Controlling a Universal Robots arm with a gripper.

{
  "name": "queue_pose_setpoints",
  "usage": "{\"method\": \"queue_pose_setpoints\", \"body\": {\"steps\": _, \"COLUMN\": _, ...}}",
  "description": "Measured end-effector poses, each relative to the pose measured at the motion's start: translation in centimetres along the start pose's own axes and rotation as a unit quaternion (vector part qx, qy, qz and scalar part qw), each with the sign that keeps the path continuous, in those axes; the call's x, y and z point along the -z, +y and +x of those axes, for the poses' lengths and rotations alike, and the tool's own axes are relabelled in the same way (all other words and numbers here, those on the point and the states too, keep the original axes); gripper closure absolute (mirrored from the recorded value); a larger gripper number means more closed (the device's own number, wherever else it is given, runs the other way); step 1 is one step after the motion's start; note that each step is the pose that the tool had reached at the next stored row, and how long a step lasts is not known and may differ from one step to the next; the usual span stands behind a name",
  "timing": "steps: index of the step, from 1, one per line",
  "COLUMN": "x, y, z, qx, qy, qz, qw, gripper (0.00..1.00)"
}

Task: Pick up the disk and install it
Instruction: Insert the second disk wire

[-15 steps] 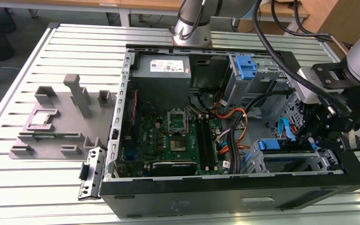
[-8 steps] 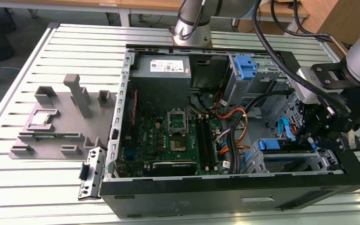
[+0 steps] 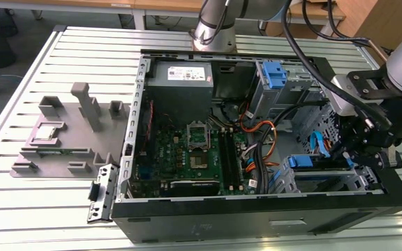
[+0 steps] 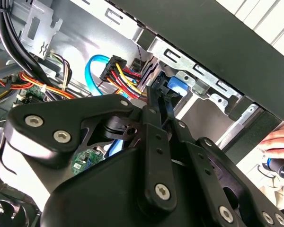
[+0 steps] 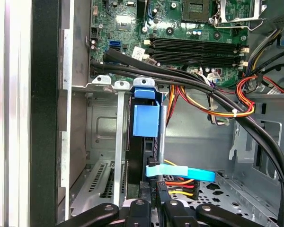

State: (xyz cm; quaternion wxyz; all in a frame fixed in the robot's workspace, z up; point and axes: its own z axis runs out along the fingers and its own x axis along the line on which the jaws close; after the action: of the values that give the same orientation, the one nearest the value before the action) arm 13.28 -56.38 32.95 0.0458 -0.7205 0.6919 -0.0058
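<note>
Here your pincer point(image 3: 358, 157) sits inside the computer case point(image 3: 257, 214), at the drive cage point(image 3: 326, 180) in the case's front corner on the exterior view's right. The disk point(image 5: 146, 125) stands on edge in that cage, its blue carrier up. The fingers point(image 4: 157, 101) look pressed together near the carrier tab, though you cannot tell whether they pinch it. The risk, I judge, is the cable bundle point(image 5: 217, 106) and blue data cable point(image 5: 180, 172) just beside: a skewed push could snag them or jam the carrier.

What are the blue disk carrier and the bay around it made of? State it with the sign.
The blue disk carrier: apparently moulded plastic, matte, uniformly coloured. The grey drive bay: apparently bare sheet metal, dull silver, with stamped slots and folded tabs.
</note>
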Motion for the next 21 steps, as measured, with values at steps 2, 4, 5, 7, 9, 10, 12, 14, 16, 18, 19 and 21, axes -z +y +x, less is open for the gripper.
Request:
{"method": "queue_pose_setpoints", "body": {"steps": 2, "x": 0.0, "y": 0.0, "z": 0.0, "qx": 0.0, "qy": 0.0, "qz": 0.0, "qw": 1.0, "gripper": 0.82}}
{"method": "queue_pose_setpoints", "body": {"steps": 4, "x": -0.02, "y": 0.01, "z": 0.0, "qx": 0.0, "qy": 0.0, "qz": 0.0, "qw": 1.0, "gripper": 0.82}}
{"method": "queue_pose_setpoints", "body": {"steps": 5, "x": -0.07, "y": 0.01, "z": 0.0, "qx": 0.0, "qy": -0.0001, "qz": 0.0, "qw": 1.0, "gripper": 0.82}}
{"method": "queue_pose_setpoints", "body": {"steps": 7, "x": -0.15, "y": 0.02, "z": 0.01, "qx": 0.0, "qy": 0.0, "qz": 0.0, "qw": 1.0, "gripper": 0.82}}
{"method": "queue_pose_setpoints", "body": {"steps": 9, "x": -0.15, "y": 0.02, "z": 0.01, "qx": 0.0, "qy": 0.0001, "qz": 0.0, "qw": 1.0, "gripper": 0.82}}
{"method": "queue_pose_setpoints", "body": {"steps": 10, "x": -0.16, "y": 0.02, "z": 0.01, "qx": 0.0, "qy": 0.0001, "qz": 0.0, "qw": 1.0, "gripper": 0.82}}
{"method": "queue_pose_setpoints", "body": {"steps": 12, "x": -0.26, "y": 0.03, "z": 0.01, "qx": 0.0, "qy": -0.0001, "qz": 0.0, "qw": 1.0, "gripper": 0.82}}
{"method": "queue_pose_setpoints", "body": {"steps": 14, "x": -0.35, "y": 0.03, "z": 0.02, "qx": 0.0, "qy": 0.0004, "qz": 0.0, "qw": 1.0, "gripper": 0.82}}
{"method": "queue_pose_setpoints", "body": {"steps": 16, "x": -0.37, "y": 0.03, "z": 0.02, "qx": 0.0, "qy": 0.0004, "qz": 0.0, "qw": 1.0, "gripper": 0.82}}
{"method": "queue_pose_setpoints", "body": {"steps": 18, "x": -0.41, "y": 0.04, "z": 0.02, "qx": 0.0, "qy": 0.0, "qz": 0.0, "qw": 1.0, "gripper": 0.82}}
{"method": "queue_pose_setpoints", "body": {"steps": 19, "x": -0.41, "y": 0.04, "z": 0.02, "qx": 0.0, "qy": 0.0001, "qz": 0.0, "qw": 1.0, "gripper": 0.82}}
{"method": "queue_pose_setpoints", "body": {"steps": 21, "x": -0.41, "y": 0.04, "z": 0.02, "qx": 0.0, "qy": 0.0001, "qz": 0.0, "qw": 1.0, "gripper": 0.82}}
